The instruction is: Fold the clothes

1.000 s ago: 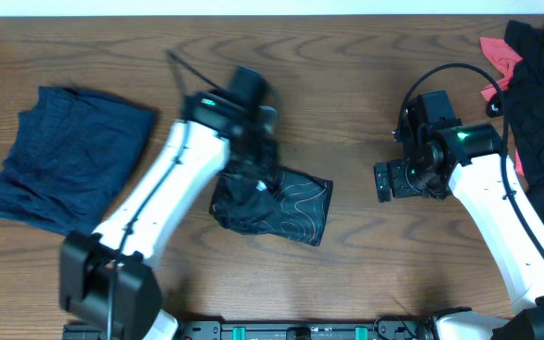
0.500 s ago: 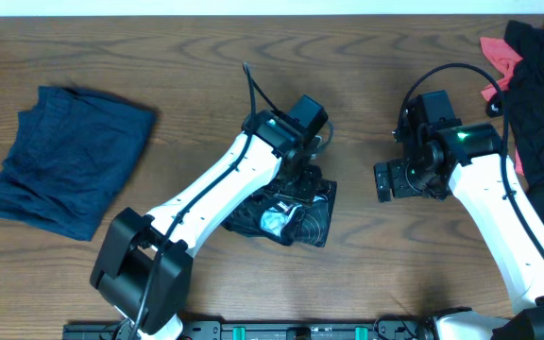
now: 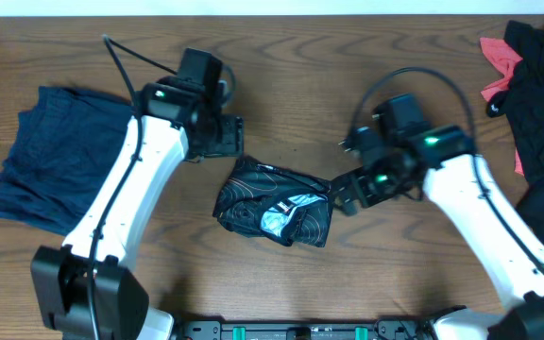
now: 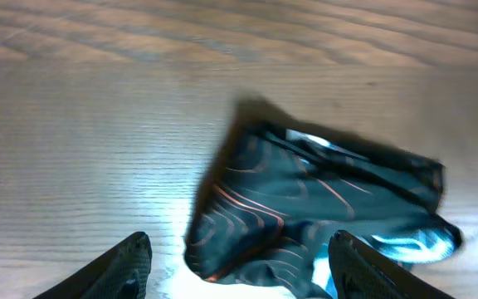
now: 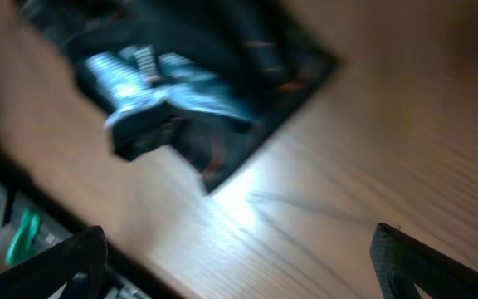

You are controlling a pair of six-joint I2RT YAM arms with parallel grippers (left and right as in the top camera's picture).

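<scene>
Jersey bundle at mid-surface, both grippers empty.
The black jersey (image 3: 274,203) lies folded but puffy, centred on the surface (image 3: 281,85). The left gripper (image 3: 223,140) stands wide, apart from it. The right gripper (image 3: 346,195) stands wide, just beside its right edge. Risk: a finger snagging the thin cloth would undo the fold. The navy garment (image 3: 64,156) and the black-and-coral pile (image 3: 532,85) lie well apart; nothing obstructs.
</scene>
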